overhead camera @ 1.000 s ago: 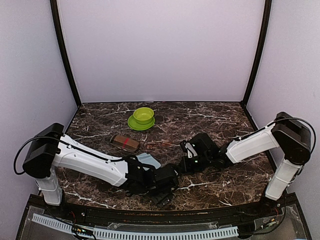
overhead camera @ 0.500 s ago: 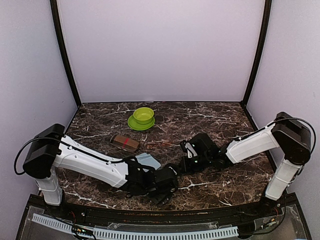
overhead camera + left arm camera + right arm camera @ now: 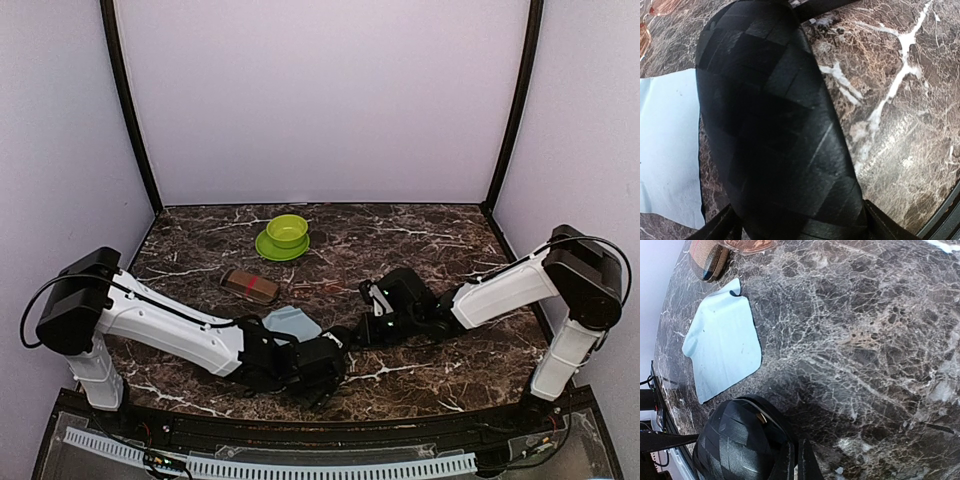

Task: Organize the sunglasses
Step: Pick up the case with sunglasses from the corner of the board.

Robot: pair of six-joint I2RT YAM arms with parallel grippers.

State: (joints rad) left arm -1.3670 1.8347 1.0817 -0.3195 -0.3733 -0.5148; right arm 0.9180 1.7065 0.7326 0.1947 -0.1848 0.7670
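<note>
The left gripper (image 3: 802, 226) straddles the black case (image 3: 775, 125); whether it clamps it I cannot tell. The right gripper (image 3: 796, 460) is clenched on the thin edge of that case. The reddish-brown sunglasses (image 3: 747, 244) lie well ahead of it, beyond the blue cloth (image 3: 722, 340).

surface: marble table (image 3: 450, 225) | on it: green plate (image 3: 268, 249), striped case (image 3: 249, 286), blue cloth (image 3: 290, 322), black case (image 3: 775, 125), reddish sunglasses (image 3: 750, 244)

Left of the green bowl (image 3: 287, 231), the left arm (image 3: 170, 325) has white tapered shells between boxy black joints, and a thin black cable (image 3: 27, 322) loops off its shoulder. Right of the bowl, the right arm (image 3: 500, 288) looks the same.
</note>
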